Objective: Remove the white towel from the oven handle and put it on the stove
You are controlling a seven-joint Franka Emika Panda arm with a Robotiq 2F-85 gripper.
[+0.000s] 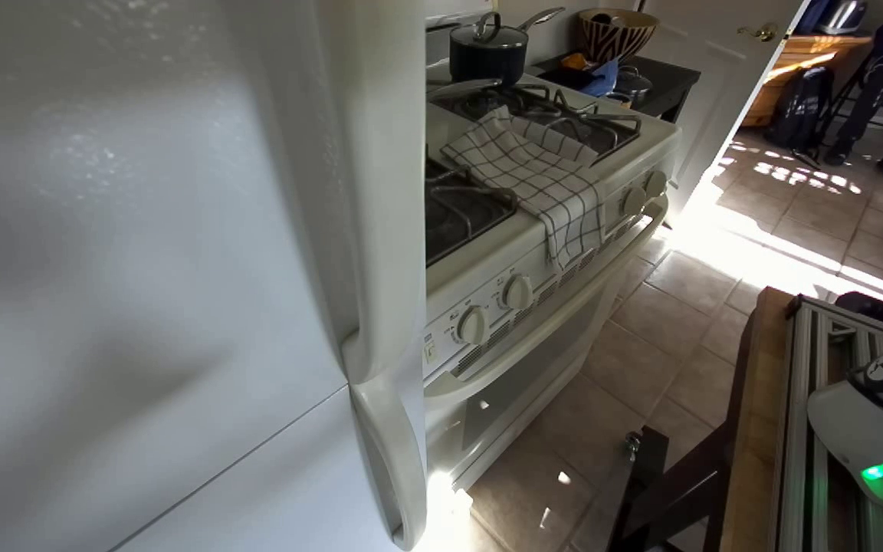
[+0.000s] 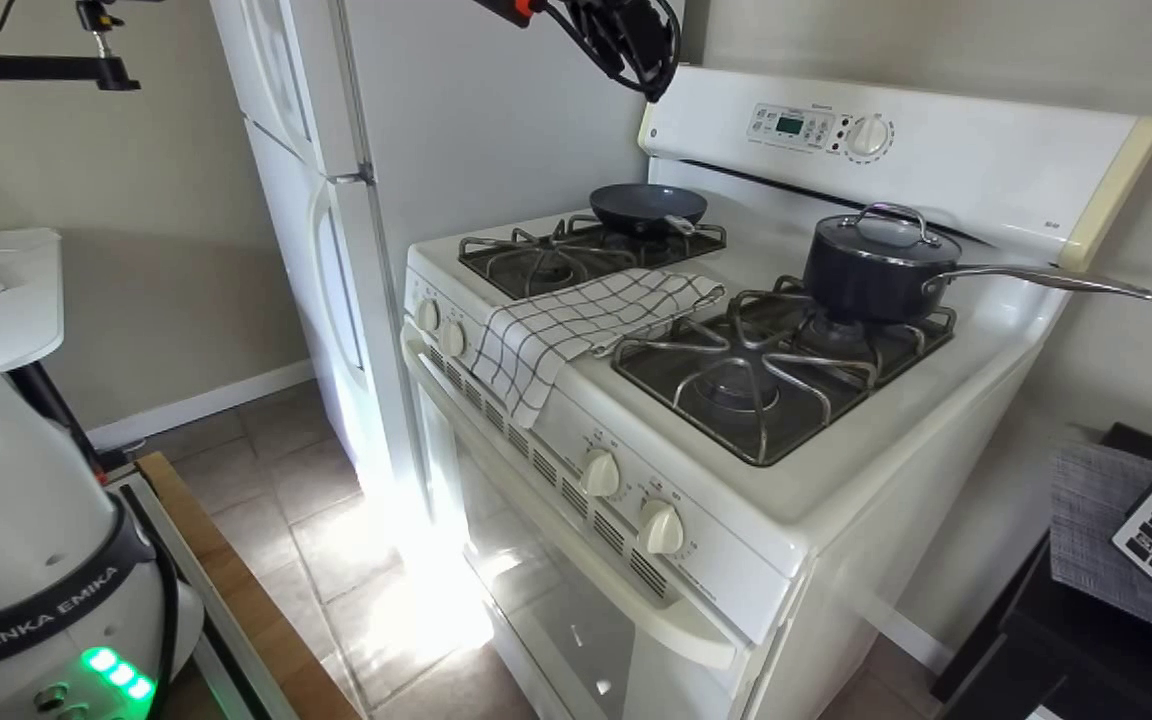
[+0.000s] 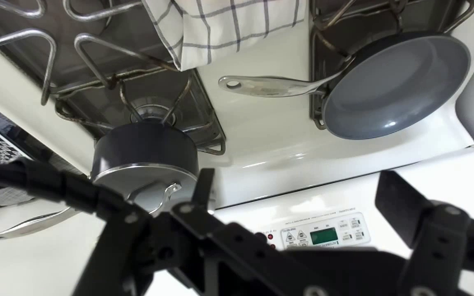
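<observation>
The white towel with dark checked lines lies on the stove between the two burner grates. Its front end hangs over the front edge above the knobs, in both exterior views. In the wrist view the towel's rear end shows at the top. The oven handle is bare; it also shows in an exterior view. My gripper is open and empty, high over the stove's back panel, apart from the towel. Only part of the gripper shows at the top of an exterior view.
A lidded dark pot with a long handle stands on a rear burner. A dark frying pan sits on the opposite rear burner; its handle points inward. The tall white fridge stands beside the stove and hides part of it.
</observation>
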